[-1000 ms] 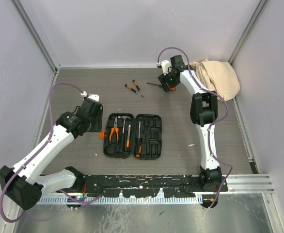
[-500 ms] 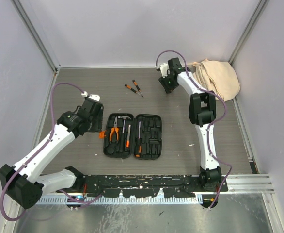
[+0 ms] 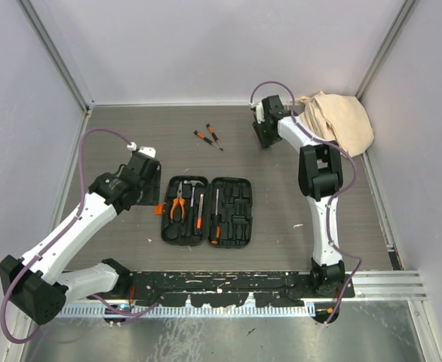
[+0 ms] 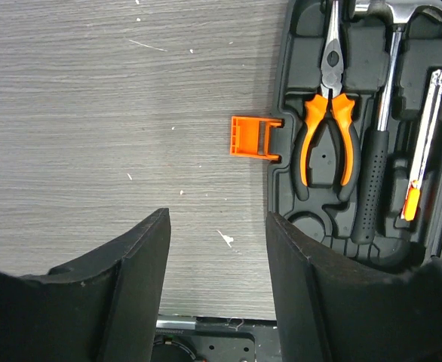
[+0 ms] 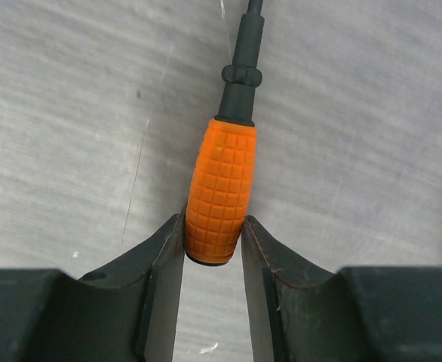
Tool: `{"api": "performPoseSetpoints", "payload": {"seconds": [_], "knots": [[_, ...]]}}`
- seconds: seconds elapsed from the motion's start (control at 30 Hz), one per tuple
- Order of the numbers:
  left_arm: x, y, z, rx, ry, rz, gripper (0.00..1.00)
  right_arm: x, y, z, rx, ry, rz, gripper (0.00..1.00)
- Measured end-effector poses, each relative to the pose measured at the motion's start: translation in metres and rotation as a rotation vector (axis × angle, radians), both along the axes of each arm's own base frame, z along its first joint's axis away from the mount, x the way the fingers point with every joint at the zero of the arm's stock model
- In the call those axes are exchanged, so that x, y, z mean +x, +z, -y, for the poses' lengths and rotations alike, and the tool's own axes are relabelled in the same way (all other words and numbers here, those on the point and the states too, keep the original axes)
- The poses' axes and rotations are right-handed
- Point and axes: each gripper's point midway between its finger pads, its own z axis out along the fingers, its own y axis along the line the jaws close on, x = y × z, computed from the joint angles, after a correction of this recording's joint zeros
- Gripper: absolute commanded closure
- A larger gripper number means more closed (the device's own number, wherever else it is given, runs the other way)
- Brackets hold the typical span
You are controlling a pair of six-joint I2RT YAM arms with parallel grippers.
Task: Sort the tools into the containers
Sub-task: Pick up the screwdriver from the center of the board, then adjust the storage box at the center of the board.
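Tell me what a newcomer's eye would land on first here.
The open black tool case lies mid-table, with orange-handled pliers and a hammer seated in its left half. At the far side, beside the beige cloth bag, the right end effector grips the screwdriver by its bright orange handle.

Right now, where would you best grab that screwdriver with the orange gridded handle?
Grip the orange gridded handle, coming from its butt end with a finger on each side. It lies flat, and the handle is thick and textured, unlike the slim black shaft. The right fingers flank it.
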Motion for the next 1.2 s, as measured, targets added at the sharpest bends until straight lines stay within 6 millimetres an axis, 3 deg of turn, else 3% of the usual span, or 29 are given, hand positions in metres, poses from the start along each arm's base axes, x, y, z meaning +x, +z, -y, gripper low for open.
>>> {"api": "performPoseSetpoints", "payload": {"seconds": [0.17, 0.27, 0.43, 0.57, 0.93, 1.2], "knots": [[-0.001, -0.001, 0.003, -0.019, 0.006, -0.008, 0.39, -0.039, 0.013, 0.006, 0.084, -0.163, 0.003, 1.00], [-0.001, -0.004, 0.007, -0.047, 0.025, -0.020, 0.38, -0.064, 0.043, 0.006, 0.173, -0.255, 0.056, 1.00], [0.003, -0.018, 0.021, -0.105, 0.047, -0.044, 0.35, -0.088, 0.105, -0.001, 0.372, -0.342, 0.201, 1.00], [0.006, -0.040, 0.027, -0.120, 0.060, -0.077, 0.34, -0.119, 0.128, -0.009, 0.522, -0.366, 0.246, 1.00], [0.011, -0.094, 0.056, -0.201, 0.013, -0.163, 0.24, -0.237, 0.105, -0.025, 0.753, -0.400, 0.130, 1.00], [-0.002, -0.118, 0.064, -0.270, 0.011, -0.210, 0.23, -0.296, 0.105, -0.049, 0.874, -0.387, 0.114, 1.00]]}}
